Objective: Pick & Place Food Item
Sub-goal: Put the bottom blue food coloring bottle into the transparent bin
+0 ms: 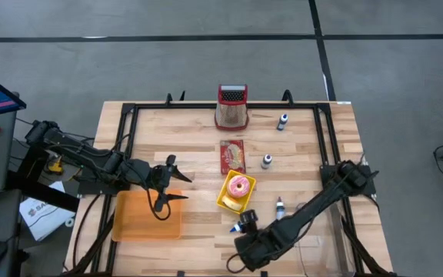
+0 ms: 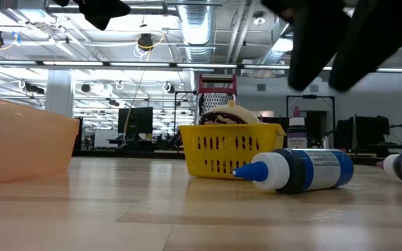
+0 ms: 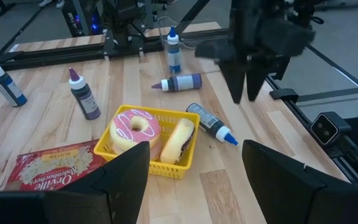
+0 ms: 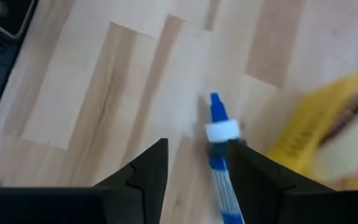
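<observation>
A yellow basket point(image 1: 237, 192) near the table's middle holds a pink-iced donut point(image 3: 135, 127) and a long pastry point(image 3: 178, 140). Beside the basket's near side a blue bottle point(image 4: 219, 143) lies on its side on the table. My right gripper point(image 4: 201, 144) hangs open just above the bottle, pointing steeply down with a finger on either side, and it stays clear of the bottle in the low view. My left gripper point(image 3: 196, 149) waits open above the orange tray point(image 1: 146, 217) at the table's left, facing the basket.
A popcorn box point(image 1: 232, 156) lies beyond the basket, and a red-topped grater point(image 1: 232, 106) stands at the far edge. Four more small bottles point(image 1: 283, 121), point(image 1: 267, 161), point(image 1: 280, 206) are spread over the right half. A black frame point(image 1: 325, 138) rims the table.
</observation>
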Robot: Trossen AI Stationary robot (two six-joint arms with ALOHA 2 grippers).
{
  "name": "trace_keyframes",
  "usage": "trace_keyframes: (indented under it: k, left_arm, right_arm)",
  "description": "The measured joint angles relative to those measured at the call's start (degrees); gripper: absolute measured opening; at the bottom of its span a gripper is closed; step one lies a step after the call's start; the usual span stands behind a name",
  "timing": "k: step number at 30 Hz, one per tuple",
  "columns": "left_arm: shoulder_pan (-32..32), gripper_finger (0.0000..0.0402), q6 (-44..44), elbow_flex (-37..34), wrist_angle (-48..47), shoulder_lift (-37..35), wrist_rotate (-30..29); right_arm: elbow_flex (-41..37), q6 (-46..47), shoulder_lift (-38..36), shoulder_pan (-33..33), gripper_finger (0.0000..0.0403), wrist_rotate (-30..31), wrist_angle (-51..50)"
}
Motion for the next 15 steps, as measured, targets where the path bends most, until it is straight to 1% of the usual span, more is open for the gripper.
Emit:
trace_keyframes:
  k: [2, 5, 8, 11, 15]
  left_arm:
    - [0.0, 0.025, -0.18, 0.0, -0.01, 0.0, 0.0]
    - [0.0, 0.025, -0.2, 0.0, 0.02, 0.0, 0.02]
    - [0.0, 0.025, -0.2, 0.0, 0.04, 0.0, 0.02]
    - [0.0, 0.025, -0.2, 0.0, 0.01, 0.0, 0.04]
    - [0.0, 0.025, -0.2, 0.0, 0.0, 0.0, 0.04]
  right_arm:
    - [0.84, -2.09, 1.7, -0.68, 0.0155, -1.05, 1.28]
    - [2.11, -2.42, 3.47, -2.23, 0.0155, -3.34, 0.96]
    - [2.25, -4.08, 4.07, -4.12, 0.0155, -5.36, 0.63]
    - [2.22, -6.13, 4.55, -5.57, 0.0155, -5.99, 0.34]
    - [2.18, -6.93, 5.67, -7.26, 0.0155, -9.71, 0.75]
